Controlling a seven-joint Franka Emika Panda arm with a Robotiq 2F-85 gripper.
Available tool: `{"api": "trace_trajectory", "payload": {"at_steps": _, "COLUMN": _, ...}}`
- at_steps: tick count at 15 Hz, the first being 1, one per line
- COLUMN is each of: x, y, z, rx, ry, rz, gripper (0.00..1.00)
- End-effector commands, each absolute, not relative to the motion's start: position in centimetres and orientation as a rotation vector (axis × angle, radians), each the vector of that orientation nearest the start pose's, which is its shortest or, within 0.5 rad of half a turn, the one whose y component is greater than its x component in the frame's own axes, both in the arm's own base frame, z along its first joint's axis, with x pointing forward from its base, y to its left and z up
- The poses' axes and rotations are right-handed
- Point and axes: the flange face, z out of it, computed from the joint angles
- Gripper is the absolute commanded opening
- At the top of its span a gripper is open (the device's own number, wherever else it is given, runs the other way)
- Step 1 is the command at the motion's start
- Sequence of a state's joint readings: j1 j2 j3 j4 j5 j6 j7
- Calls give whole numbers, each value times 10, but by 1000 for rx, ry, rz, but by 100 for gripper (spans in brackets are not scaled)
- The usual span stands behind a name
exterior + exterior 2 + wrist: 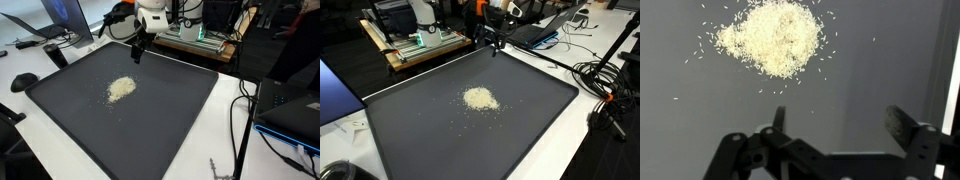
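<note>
So far: nothing is gripped; the rice pile lies as one heap, with no contact from the gripper.
Claw: released, jaws spread wide and empty. The wrist view shows only bare tray between the fingers of the gripper.
Claw position: over the far edge of the tray in both exterior views.
Rice pile place: near the middle of the tray, well apart from the claw.
Loose grains: thinly scattered around the heap.
Tray: dark, rimmed, on a white table.
Left to do, as I judge it: all handling of the rice; no approach to the heap has been made.
</note>
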State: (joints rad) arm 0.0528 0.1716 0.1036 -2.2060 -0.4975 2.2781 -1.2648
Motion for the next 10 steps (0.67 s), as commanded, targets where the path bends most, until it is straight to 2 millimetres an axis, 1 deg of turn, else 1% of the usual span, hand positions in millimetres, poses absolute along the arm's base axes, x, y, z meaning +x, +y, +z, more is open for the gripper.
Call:
{"api": "trace_trajectory", "payload": {"at_steps": 1, "x": 510, "y": 42, "z": 319, "rx": 2011, "ry": 2194, "rz": -157, "gripper": 100}}
{"api": "trace_trajectory", "payload": {"at_steps": 4, "x": 501, "y": 19, "z": 332, "rx": 2175, "ry": 2115, "rz": 45, "gripper": 100}}
{"api": "trace_trajectory", "payload": {"at_steps": 7, "x": 490, "y": -1, "z": 343, "rx": 2299, "ry": 2011, "rz": 212, "gripper": 100}}
{"api": "trace_trajectory", "payload": {"at_steps": 10, "x": 479, "y": -25, "z": 350, "rx": 2431, "ry": 1884, "rz": 323, "gripper": 100}}
